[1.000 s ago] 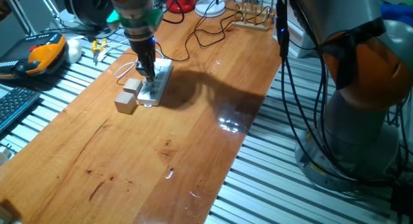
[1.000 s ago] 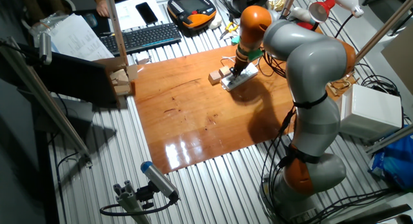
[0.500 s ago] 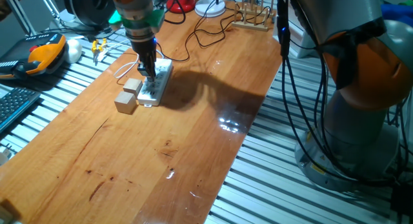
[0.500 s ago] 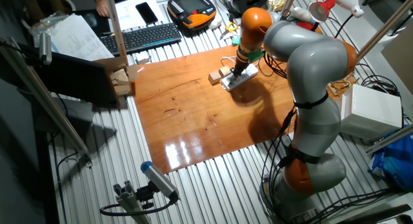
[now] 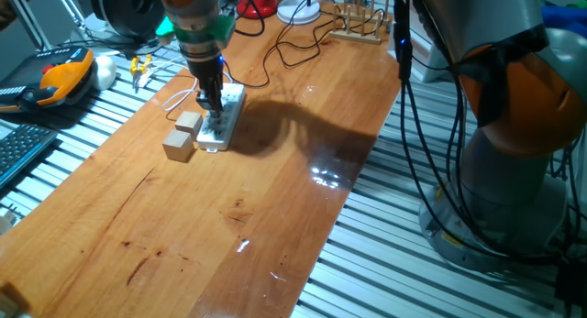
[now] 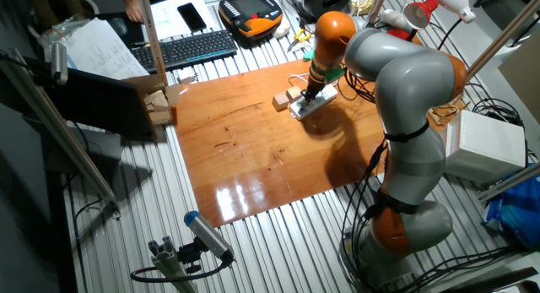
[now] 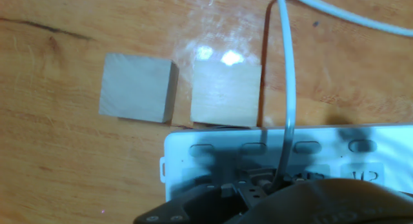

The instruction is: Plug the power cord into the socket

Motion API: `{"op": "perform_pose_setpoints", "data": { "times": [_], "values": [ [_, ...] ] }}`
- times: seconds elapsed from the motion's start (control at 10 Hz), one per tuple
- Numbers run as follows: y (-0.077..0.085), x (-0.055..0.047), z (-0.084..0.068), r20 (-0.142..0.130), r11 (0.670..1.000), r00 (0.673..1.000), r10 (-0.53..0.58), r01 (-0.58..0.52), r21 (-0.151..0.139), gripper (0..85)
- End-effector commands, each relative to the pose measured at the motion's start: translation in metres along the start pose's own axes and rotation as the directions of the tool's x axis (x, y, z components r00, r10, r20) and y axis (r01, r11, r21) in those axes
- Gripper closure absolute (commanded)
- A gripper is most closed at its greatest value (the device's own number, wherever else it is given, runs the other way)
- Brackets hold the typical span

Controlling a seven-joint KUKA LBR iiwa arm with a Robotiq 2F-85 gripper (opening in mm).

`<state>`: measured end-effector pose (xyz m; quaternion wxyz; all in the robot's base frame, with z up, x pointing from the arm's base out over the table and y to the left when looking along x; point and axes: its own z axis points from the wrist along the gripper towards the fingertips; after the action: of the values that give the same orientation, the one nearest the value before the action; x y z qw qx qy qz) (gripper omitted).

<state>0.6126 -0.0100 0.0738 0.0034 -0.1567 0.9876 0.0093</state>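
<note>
The socket [image 5: 226, 115] is a long white power strip lying on the wooden table, also seen as the socket [image 6: 314, 102] and the socket [image 7: 303, 154]. My gripper [image 5: 213, 105] stands upright right over its near half, fingertips down at the outlets. In the hand view the thin white power cord [image 7: 288, 88] rises out from between the dark fingers [image 7: 255, 193], so the gripper is shut on its plug end; the plug itself is hidden. The cord's loop [image 5: 174, 99] lies on the table beyond the strip. From the other side the gripper [image 6: 308, 94] touches the strip's top.
Two tan wooden blocks [image 5: 180, 145] [image 5: 189, 122] sit tight against the strip's long side, seen as blocks [image 7: 139, 88] [image 7: 226, 93] in the hand view. A black cable [image 5: 289, 50] snakes across the far table. A small wooden rack [image 5: 356, 25] stands at the far edge.
The gripper has shifted only very slightly over the socket. The cord stays in its grasp, and the blocks and strip have not moved.
</note>
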Motion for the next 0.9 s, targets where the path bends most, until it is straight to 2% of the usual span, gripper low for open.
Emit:
{"op": "perform_pose_setpoints", "data": {
  "times": [0.0,0.2,0.4,0.8],
  "values": [
    [-0.001,-0.001,-0.001,0.004,1.000,1.000,0.000,0.000,0.002,85.0],
    [0.000,-0.001,0.000,0.010,1.000,1.000,-0.004,0.003,0.012,85.0],
    [0.002,0.002,0.005,0.028,0.999,1.000,-0.006,0.005,0.035,85.0],
    [0.004,0.005,0.012,0.045,0.999,0.999,-0.004,0.002,0.045,85.0]
  ]
}}
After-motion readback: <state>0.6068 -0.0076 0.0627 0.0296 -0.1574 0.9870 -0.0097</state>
